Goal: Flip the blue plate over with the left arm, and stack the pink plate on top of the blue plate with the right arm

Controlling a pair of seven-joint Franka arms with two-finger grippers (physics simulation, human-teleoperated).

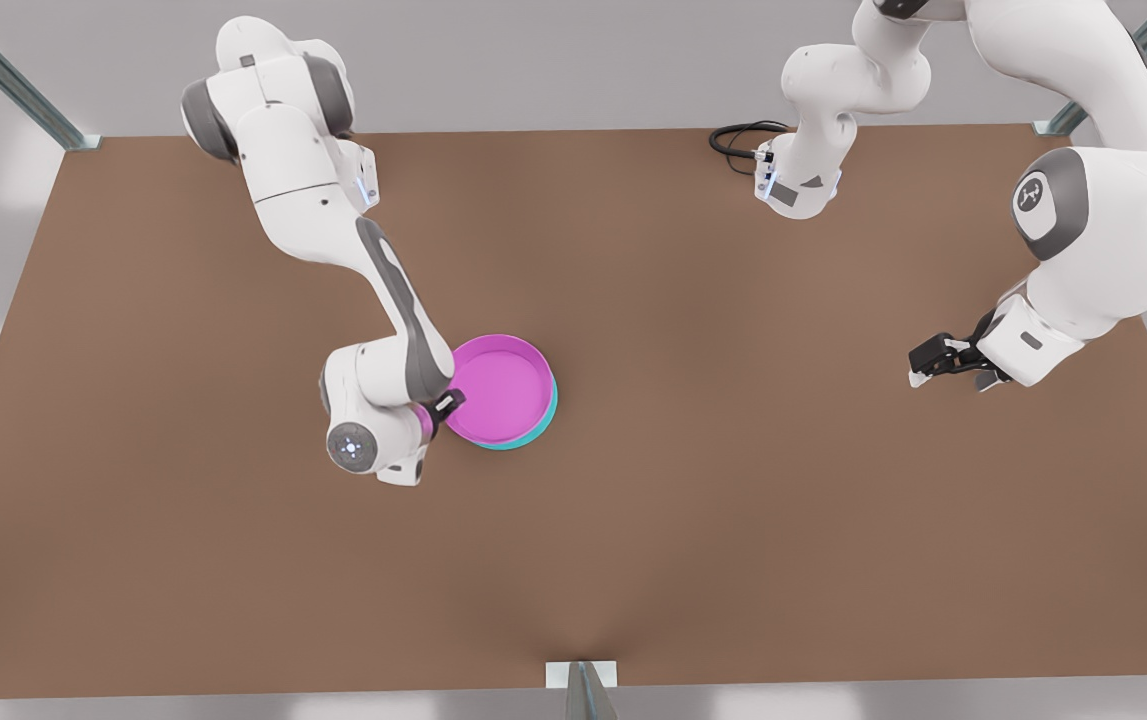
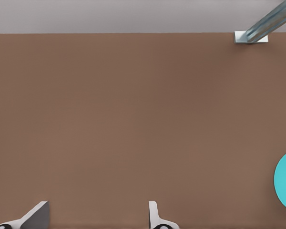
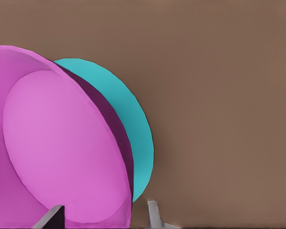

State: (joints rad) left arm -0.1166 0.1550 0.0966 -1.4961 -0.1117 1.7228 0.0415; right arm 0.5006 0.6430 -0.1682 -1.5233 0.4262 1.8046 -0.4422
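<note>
The round magenta-pink plate (image 1: 499, 388) sits on the round turquoise plate (image 1: 545, 418) mid-desk (image 1: 693, 500) — stacking step, near done. Right gripper (image 1: 441, 408) straddles the pink rim, fingers parted; next it should lift clear. Left gripper (image 1: 945, 362) waits well apart, open.

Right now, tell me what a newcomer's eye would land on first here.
The pink plate stacked on the blue plate near the middle of the brown table. The right tool straddles the pink plate's rim, fingers open. The left tool waits open over bare table at the front view's right.
</note>
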